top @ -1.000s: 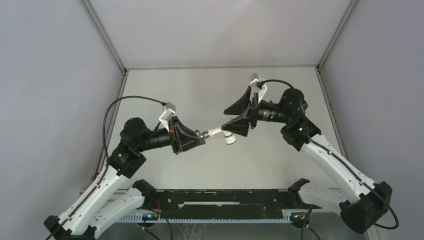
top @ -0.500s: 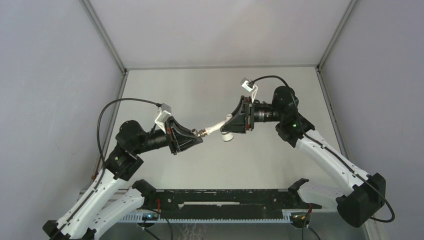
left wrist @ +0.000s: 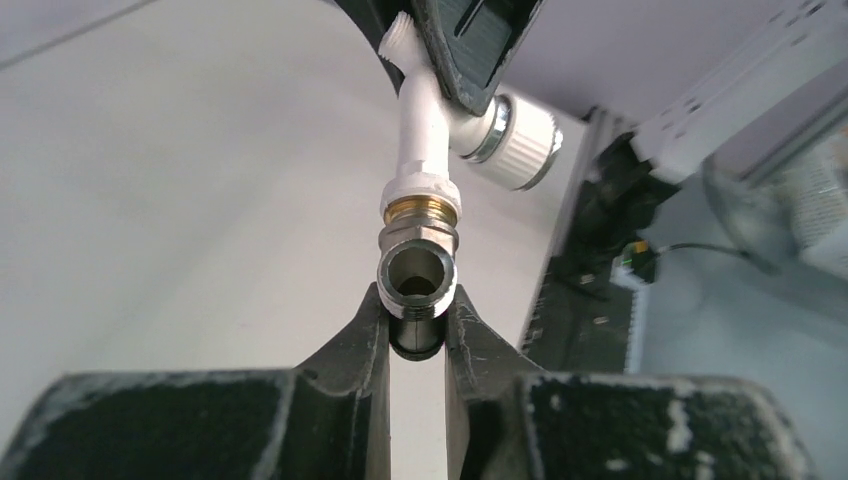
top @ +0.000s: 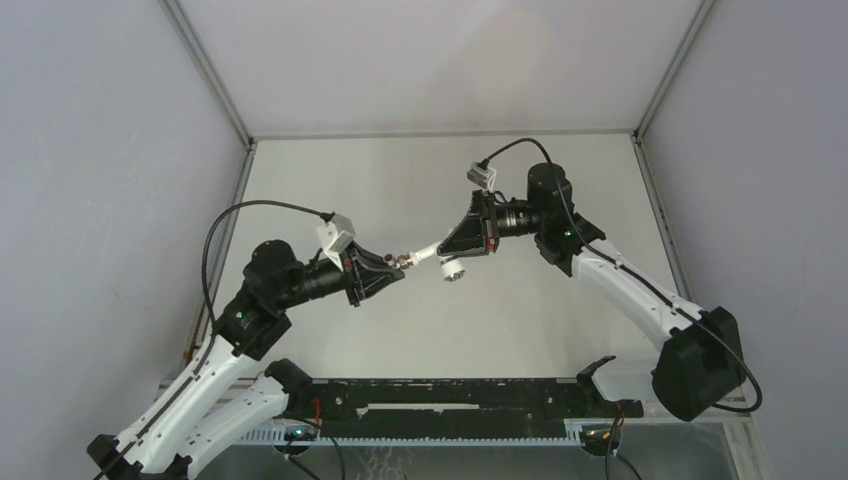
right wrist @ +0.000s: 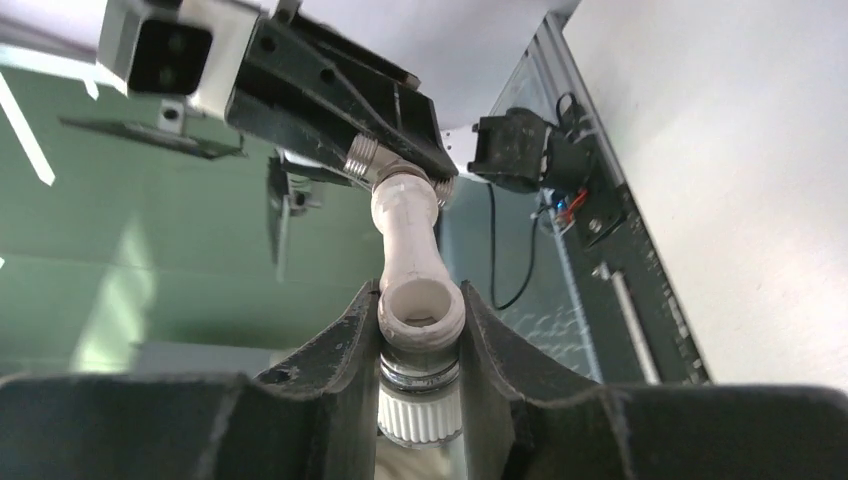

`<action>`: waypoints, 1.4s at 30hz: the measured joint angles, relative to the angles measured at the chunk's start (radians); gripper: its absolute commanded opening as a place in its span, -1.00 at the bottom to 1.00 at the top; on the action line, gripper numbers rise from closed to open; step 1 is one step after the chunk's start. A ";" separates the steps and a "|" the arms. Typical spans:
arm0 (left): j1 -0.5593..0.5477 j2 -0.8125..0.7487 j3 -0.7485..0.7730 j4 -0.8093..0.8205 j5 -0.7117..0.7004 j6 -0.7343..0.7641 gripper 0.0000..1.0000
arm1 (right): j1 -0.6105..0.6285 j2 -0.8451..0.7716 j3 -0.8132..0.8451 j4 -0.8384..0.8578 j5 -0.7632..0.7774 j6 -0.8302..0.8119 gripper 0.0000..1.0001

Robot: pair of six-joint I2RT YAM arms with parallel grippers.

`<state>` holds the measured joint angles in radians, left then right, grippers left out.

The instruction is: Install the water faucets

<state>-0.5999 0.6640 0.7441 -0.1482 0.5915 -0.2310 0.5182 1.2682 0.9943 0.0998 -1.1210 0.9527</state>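
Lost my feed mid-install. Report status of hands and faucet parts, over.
Left hand shut on grey metal fitting. Right hand shut on white tap piece. Parts joined end to end, in mid-air. Nothing seen in the way.

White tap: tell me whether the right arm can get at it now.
Yes, it seems: the right jaws flank the tap, apparently touching it, nothing between. The left jaws grip only the fitting at its far end.

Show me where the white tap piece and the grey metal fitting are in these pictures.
white tap piece point(right wrist: 405, 235), right wrist view, on its straight stem.
grey metal fitting point(left wrist: 420, 240), left wrist view, on its body above the open port.
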 measured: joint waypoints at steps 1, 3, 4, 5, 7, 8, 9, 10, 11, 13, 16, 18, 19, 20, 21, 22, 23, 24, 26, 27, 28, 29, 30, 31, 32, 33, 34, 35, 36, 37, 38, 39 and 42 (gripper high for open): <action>-0.010 0.003 -0.010 -0.005 -0.024 0.035 -1.00 | -0.007 0.024 0.000 -0.008 -0.013 0.033 -0.96; -0.034 0.013 -0.025 -0.015 -0.076 0.118 -1.00 | -0.019 0.060 0.000 -0.040 -0.026 0.081 -0.64; -0.045 0.019 -0.030 -0.019 -0.099 0.153 -1.00 | -0.026 0.072 -0.003 -0.055 -0.031 0.101 -0.47; -0.061 0.031 -0.033 -0.024 -0.128 0.196 -1.00 | -0.034 0.084 -0.013 -0.065 -0.033 0.126 -0.32; -0.090 0.056 -0.036 -0.032 -0.174 0.268 -1.00 | -0.050 0.092 -0.042 -0.069 -0.037 0.171 -0.06; -0.103 0.071 -0.036 -0.034 -0.192 0.301 -1.00 | -0.059 0.093 -0.060 -0.067 -0.041 0.196 0.04; -0.111 0.083 -0.036 -0.034 -0.201 0.325 -1.00 | -0.068 0.095 -0.077 -0.063 -0.045 0.223 0.12; -0.117 0.094 -0.039 -0.033 -0.206 0.346 -1.00 | -0.074 0.096 -0.093 -0.047 -0.054 0.250 0.19; -0.119 0.105 -0.044 -0.032 -0.208 0.362 -1.00 | -0.079 0.097 -0.106 -0.031 -0.061 0.273 0.26; -0.123 0.124 -0.055 -0.027 -0.208 0.382 -1.00 | -0.090 0.099 -0.122 -0.006 -0.070 0.309 0.33; -0.125 0.130 -0.058 -0.019 -0.214 0.393 -1.00 | -0.098 0.103 -0.127 0.012 -0.080 0.332 0.37; -0.125 0.129 -0.058 -0.018 -0.218 0.394 -1.00 | -0.100 0.103 -0.127 0.014 -0.086 0.331 0.38; -0.125 0.129 -0.058 -0.018 -0.225 0.393 -1.00 | -0.101 0.103 -0.127 0.008 -0.091 0.327 0.38; -0.124 0.130 -0.058 -0.019 -0.230 0.389 -1.00 | -0.102 0.103 -0.127 -0.002 -0.092 0.320 0.39; -0.124 0.131 -0.058 -0.018 -0.232 0.388 -1.00 | -0.103 0.103 -0.127 -0.014 -0.092 0.305 0.39; -0.124 0.133 -0.058 -0.019 -0.232 0.384 -1.00 | -0.103 0.103 -0.127 -0.032 -0.092 0.290 0.39; -0.124 0.136 -0.058 -0.019 -0.238 0.378 -1.00 | -0.104 0.103 -0.127 -0.060 -0.096 0.272 0.40; -0.117 0.140 -0.058 -0.019 -0.243 0.375 -1.00 | -0.104 0.103 -0.127 -0.085 -0.098 0.257 0.40; -0.105 0.151 -0.058 -0.020 -0.256 0.365 -1.00 | -0.104 0.103 -0.127 -0.137 -0.104 0.225 0.40; -0.100 0.159 -0.058 -0.020 -0.262 0.361 -1.00 | -0.103 0.103 -0.127 -0.155 -0.107 0.212 0.40; -0.098 0.164 -0.058 -0.020 -0.267 0.360 -1.00 | -0.100 0.103 -0.127 -0.171 -0.111 0.201 0.41; -0.098 0.169 -0.058 -0.020 -0.271 0.358 -1.00 | -0.098 0.103 -0.127 -0.180 -0.114 0.196 0.41; -0.098 0.175 -0.058 -0.020 -0.274 0.354 -1.00 | -0.095 0.103 -0.127 -0.185 -0.116 0.192 0.40; -0.098 0.179 -0.058 -0.020 -0.274 0.352 -1.00 | -0.090 0.102 -0.127 -0.188 -0.118 0.189 0.41; -0.098 0.183 -0.058 -0.020 -0.274 0.351 -1.00 | -0.083 0.101 -0.127 -0.190 -0.119 0.189 0.41; -0.098 0.187 -0.058 -0.020 -0.274 0.349 -1.00 | -0.077 0.101 -0.127 -0.190 -0.121 0.190 0.40; -0.098 0.189 -0.058 -0.020 -0.274 0.346 -1.00 | -0.070 0.099 -0.127 -0.187 -0.123 0.195 0.40; -0.097 0.191 -0.058 -0.021 -0.273 0.344 -1.00 | -0.065 0.098 -0.127 -0.183 -0.125 0.200 0.40; -0.097 0.193 -0.058 -0.022 -0.274 0.344 -1.00 | -0.061 0.095 -0.127 -0.172 -0.129 0.208 0.40; -0.096 0.193 -0.058 -0.024 -0.274 0.344 -1.00 | -0.058 0.091 -0.127 -0.160 -0.131 0.217 0.41; -0.095 0.193 -0.058 -0.027 -0.272 0.343 -1.00 | -0.058 0.087 -0.127 -0.148 -0.133 0.224 0.41; -0.095 0.193 -0.058 -0.029 -0.270 0.344 -1.00 | -0.058 0.083 -0.127 -0.137 -0.134 0.229 0.41; -0.095 0.193 -0.058 -0.039 -0.262 0.342 -1.00 | -0.066 0.066 -0.127 -0.117 -0.132 0.233 0.41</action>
<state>-0.6952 0.8574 0.6865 -0.1871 0.3294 0.1112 0.4526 1.3342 0.8669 -0.0174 -1.2533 1.1862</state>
